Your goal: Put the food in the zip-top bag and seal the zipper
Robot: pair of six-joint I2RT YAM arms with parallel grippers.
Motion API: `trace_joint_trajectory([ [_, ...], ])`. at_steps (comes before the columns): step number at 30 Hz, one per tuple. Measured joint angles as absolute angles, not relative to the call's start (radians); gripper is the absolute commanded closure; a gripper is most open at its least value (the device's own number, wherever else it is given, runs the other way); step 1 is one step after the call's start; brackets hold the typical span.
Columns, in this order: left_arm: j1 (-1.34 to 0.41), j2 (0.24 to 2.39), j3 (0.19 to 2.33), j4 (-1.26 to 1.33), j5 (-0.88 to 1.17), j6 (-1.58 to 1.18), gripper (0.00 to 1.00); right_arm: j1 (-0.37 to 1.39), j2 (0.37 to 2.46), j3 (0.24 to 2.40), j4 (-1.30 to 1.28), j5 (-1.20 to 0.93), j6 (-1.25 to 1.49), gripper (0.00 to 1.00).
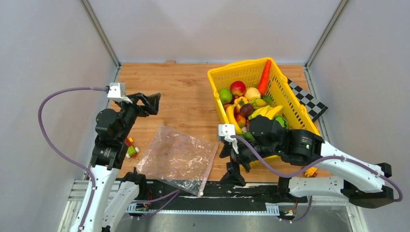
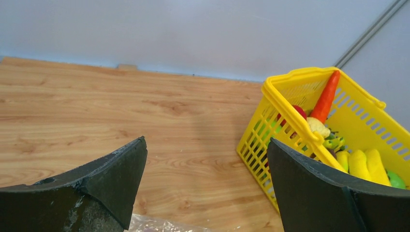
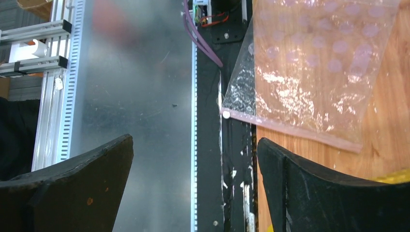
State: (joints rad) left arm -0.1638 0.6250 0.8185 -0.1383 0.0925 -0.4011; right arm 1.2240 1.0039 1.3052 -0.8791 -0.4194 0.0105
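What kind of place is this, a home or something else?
Likely a robot test cell in a laboratory: grey panels enclose the wooden table, and a checkerboard sheet lies beside the yellow basket.

Bare table (image 1: 183,92) lies open between the left arm (image 1: 113,128) and the basket (image 1: 238,65), the bag (image 1: 176,158) covers the near middle, and the right arm (image 1: 297,142) lies across the basket's near end, over the food (image 1: 246,99) there.

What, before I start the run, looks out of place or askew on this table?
The zip-top bag lies askew, its near corner hanging off the table onto the black rail. A few small coloured pieces sit loose on the table beside the left arm, outside the yellow basket.
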Motion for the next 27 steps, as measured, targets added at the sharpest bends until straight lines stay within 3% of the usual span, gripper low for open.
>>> trace_joint_trajectory([
  [9, -0.164, 0.649, 0.852, -0.195, 0.142, -0.302, 0.0, 1.269, 0.861, 1.154, -0.978, -0.403, 0.109, 0.0],
  [18, -0.164, 0.671, 0.856, -0.21, 0.18, -0.245, 0.0, 1.477, 0.82, 1.048, -1.05, -0.375, 0.233, 0.0],
  [27, -0.164, 0.681, 0.856, -0.21, 0.204, -0.232, 0.0, 1.489, 0.769, 1.051, -1.271, 0.057, 0.318, 0.0],
])
